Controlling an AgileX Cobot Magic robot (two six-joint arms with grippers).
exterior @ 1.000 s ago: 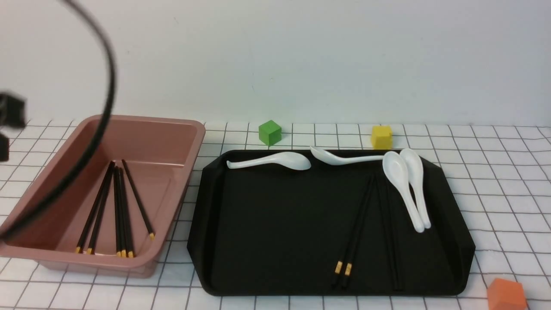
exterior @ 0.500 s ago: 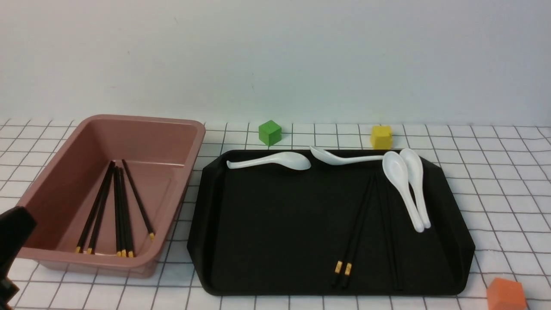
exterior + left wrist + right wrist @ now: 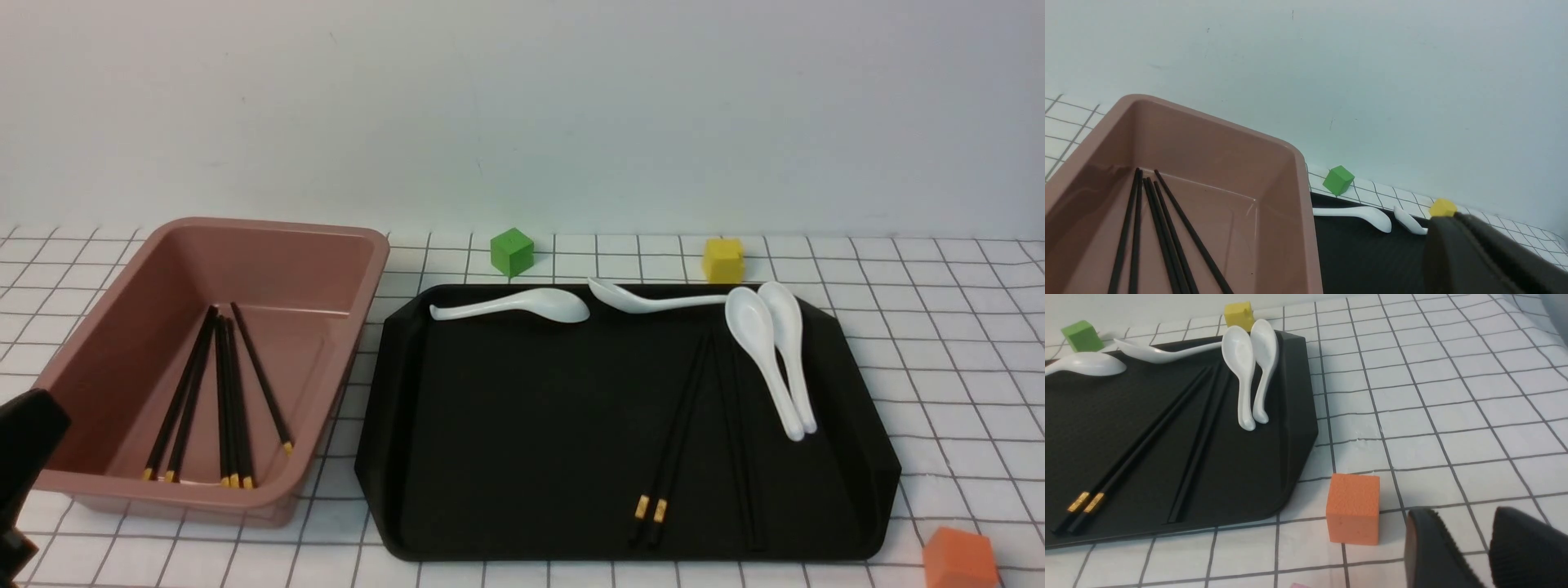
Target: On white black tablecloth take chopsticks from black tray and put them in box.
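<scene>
Left gripper [image 3: 20,482] sits clenched and empty at the near corner of the box [image 3: 122,490]. Right gripper [image 3: 1486,555] has its jaws apart, nothing in them, just past the orange cube [image 3: 1353,508]. On the tray [image 3: 506,457] a pair of chopsticks [image 3: 673,445] plus another pair alongside lie near the spoons [image 3: 767,359]. More sticks already lie in the box. Green cube [image 3: 512,251] and yellow cube [image 3: 723,259] sit behind on the tablecloth [image 3: 963,367].
</scene>
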